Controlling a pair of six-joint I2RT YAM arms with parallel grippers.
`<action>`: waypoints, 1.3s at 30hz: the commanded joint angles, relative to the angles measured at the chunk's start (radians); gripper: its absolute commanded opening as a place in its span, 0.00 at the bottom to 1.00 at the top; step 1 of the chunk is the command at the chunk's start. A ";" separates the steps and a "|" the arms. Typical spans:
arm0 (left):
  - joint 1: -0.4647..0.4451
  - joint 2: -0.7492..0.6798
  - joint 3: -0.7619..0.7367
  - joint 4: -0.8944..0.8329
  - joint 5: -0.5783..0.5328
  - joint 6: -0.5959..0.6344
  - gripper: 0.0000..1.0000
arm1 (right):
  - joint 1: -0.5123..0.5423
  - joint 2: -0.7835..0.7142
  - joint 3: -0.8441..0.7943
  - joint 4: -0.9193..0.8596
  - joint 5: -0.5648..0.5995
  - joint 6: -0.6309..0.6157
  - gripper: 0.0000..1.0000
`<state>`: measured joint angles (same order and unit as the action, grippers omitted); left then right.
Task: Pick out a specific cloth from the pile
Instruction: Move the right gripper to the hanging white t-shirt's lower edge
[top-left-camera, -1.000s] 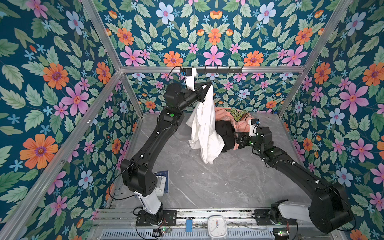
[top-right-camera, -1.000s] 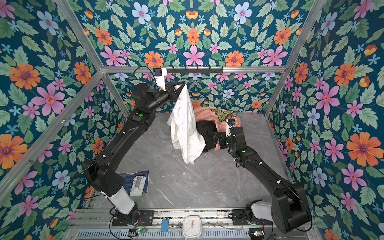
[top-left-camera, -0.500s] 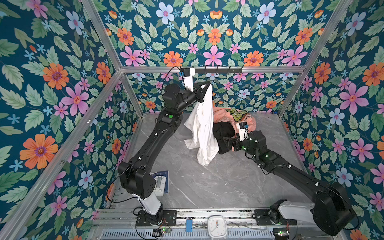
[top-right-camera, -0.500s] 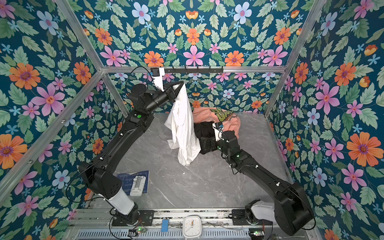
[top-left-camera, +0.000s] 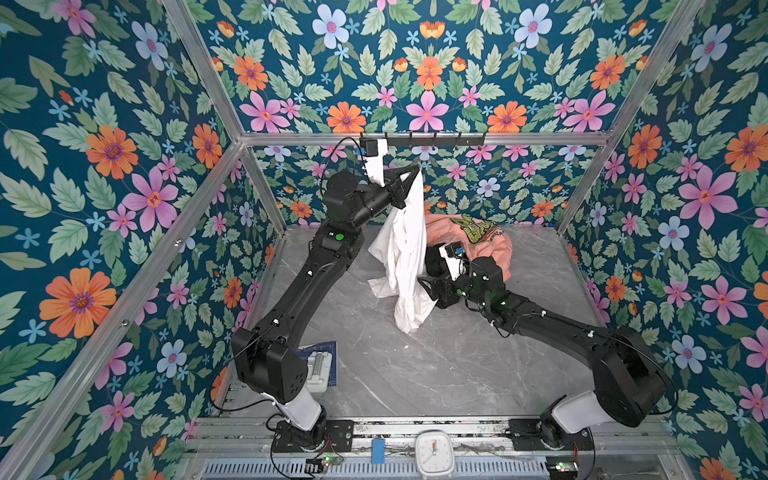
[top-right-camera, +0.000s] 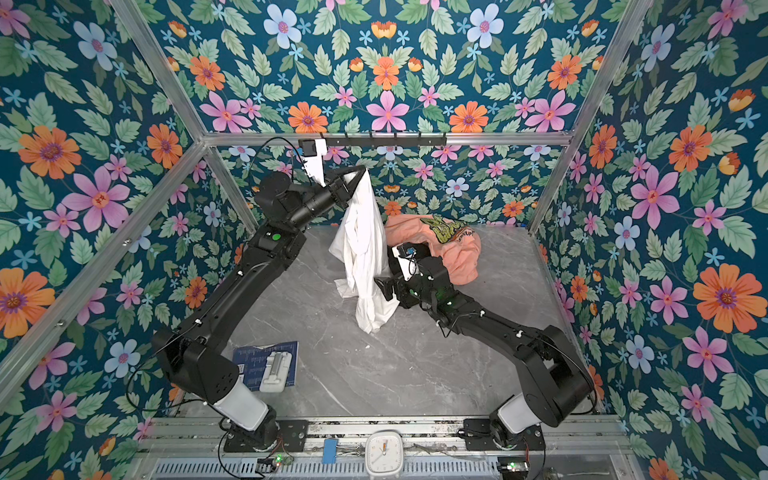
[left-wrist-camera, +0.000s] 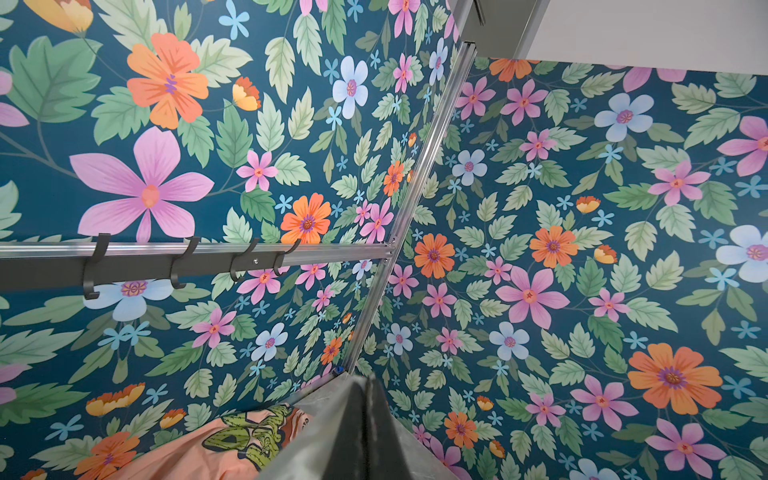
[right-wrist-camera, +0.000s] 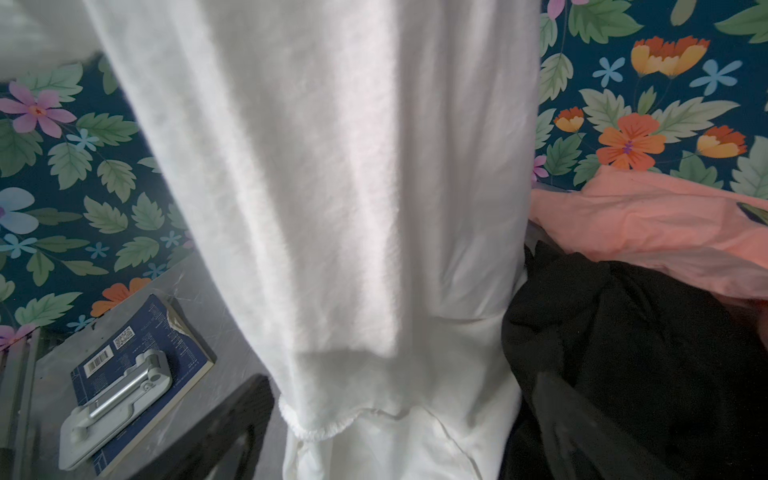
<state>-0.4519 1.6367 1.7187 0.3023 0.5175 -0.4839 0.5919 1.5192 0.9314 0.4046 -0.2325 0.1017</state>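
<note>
Cloth (top-left-camera: 405, 257), white, hanging from left end effector (top-left-camera: 413, 174) clamped on its top edge near hook rail (top-left-camera: 436, 139), hem reaching worktop (top-left-camera: 415, 374) beside pile (top-left-camera: 486, 249); right end effector (top-left-camera: 430, 286), jaws apart, at lower folds, best closed on white only, avoiding black garment (right-wrist-camera: 623, 332).

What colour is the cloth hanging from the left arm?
Plain white cloth, no print; shows best in the right wrist view.

I have the left claw (top-right-camera: 360, 170) up high, pinched on the top edge of the cloth (top-right-camera: 362, 249). The cloth hangs straight down below that claw; can't tell if its bottom end touches the table (top-right-camera: 374, 374). Right claw (top-right-camera: 384, 286) is low, jaws apart, against the cloth's lower half. The pile (top-right-camera: 461, 262) lies just behind it.
</note>
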 joint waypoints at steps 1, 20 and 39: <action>0.001 -0.011 -0.004 0.064 -0.002 0.002 0.00 | 0.002 0.034 0.024 0.066 -0.046 -0.010 0.99; 0.001 -0.031 -0.030 0.057 -0.016 0.019 0.00 | 0.005 0.207 0.017 0.330 -0.123 -0.004 0.52; 0.001 -0.056 -0.059 0.014 -0.128 0.070 0.00 | 0.013 0.048 0.001 0.262 -0.057 -0.029 0.00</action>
<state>-0.4519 1.5890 1.6577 0.2977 0.4328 -0.4377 0.6022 1.5887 0.9302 0.6613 -0.3119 0.0971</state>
